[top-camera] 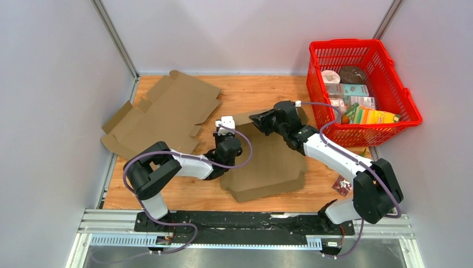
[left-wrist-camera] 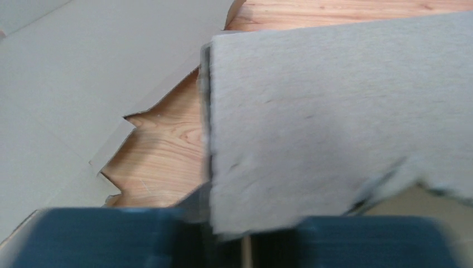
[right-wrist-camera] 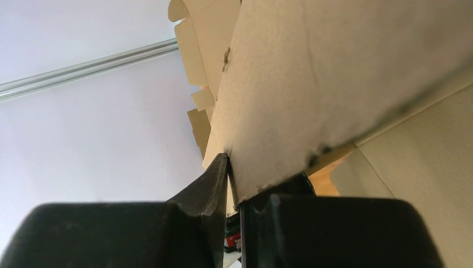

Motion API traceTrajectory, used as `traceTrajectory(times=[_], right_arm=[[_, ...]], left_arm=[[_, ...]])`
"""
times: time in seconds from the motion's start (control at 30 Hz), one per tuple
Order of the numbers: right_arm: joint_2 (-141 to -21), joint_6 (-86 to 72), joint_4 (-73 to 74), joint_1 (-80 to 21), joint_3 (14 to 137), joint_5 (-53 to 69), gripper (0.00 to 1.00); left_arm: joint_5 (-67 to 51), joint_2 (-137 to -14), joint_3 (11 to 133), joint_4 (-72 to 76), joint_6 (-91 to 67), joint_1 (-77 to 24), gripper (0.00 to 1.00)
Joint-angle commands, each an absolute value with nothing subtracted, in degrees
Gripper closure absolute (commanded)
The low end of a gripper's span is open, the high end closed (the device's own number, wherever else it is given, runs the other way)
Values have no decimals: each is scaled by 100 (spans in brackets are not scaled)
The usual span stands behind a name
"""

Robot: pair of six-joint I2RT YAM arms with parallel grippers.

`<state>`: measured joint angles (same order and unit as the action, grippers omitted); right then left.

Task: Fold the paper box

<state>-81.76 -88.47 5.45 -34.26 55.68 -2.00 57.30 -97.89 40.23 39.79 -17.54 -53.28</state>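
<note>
Where your right gripper [right-wrist-camera: 239,187] closes, its black fingers clamp a raised flap of the paper box [top-camera: 266,163], matte brown cardboard with a rough cut edge. Another straight flap edge stands between your left gripper's [left-wrist-camera: 245,226] jaws; contact cannot be confirmed. The box body lies flat beneath both grippers on the grained wooden table [top-camera: 251,92].

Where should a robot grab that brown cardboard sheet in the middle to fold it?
By a raised flap's thin edge, coming in from the side so the jaws close on both faces. The cardboard sheet lies mostly flat on the table, with little gap beneath; its lifted far flap, where the right gripper is clamped, offers a free edge.
</note>
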Motion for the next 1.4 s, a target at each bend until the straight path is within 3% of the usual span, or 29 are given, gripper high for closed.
traceTrajectory(times=[0.0, 0.07, 0.17, 0.27, 0.3, 0.4, 0.53, 0.7, 0.93, 1.2, 1.37], right_arm=[[-8034, -8736, 1432, -3586, 5633, -281, 86], [-8007, -8693, 1538, -3612, 5669, -395, 86], [-7981, -8272, 1424, -3621, 5704, -527, 74], [-7893, -7009, 1415, -3560, 5765, -650, 47], [-7806, -6222, 1424, -3525, 5757, -607, 32], [-7454, -4733, 1571, -3340, 5862, -88, 18], [-6734, -2405, 2983, -3305, 6169, -202, 5], [-6170, -1837, 4672, -3164, 6626, -158, 3], [-6126, -2276, 5142, -1954, 6961, 657, 6], [-6636, -3031, 3994, -1398, 6645, 1730, 18], [-6671, -3980, 2893, -976, 5828, 2653, 28]], left_arm=[[5248, -10028, 4087, 4315, -1670, -5273, 91], [5247, -10168, 4061, 4490, -1652, -5256, 100], [5177, -10265, 3929, 4886, -1530, -5247, 100], [4931, -10170, 3736, 5027, -1512, -5247, 100], [4870, -10143, 3640, 5080, -1477, -5247, 100], [4790, -10011, 3438, 5132, -1520, -5247, 100], [4414, -9730, 3260, 5134, -1565, -5247, 100], [4298, -9317, 3428, 4142, -1714, -5247, 100], [4324, -8903, 3305, 3911, -1723, -5247, 100], [4263, -8947, 3349, 3876, -1811, -5247, 100], [4254, -8868, 3331, 3876, -1819, -5247, 100]])
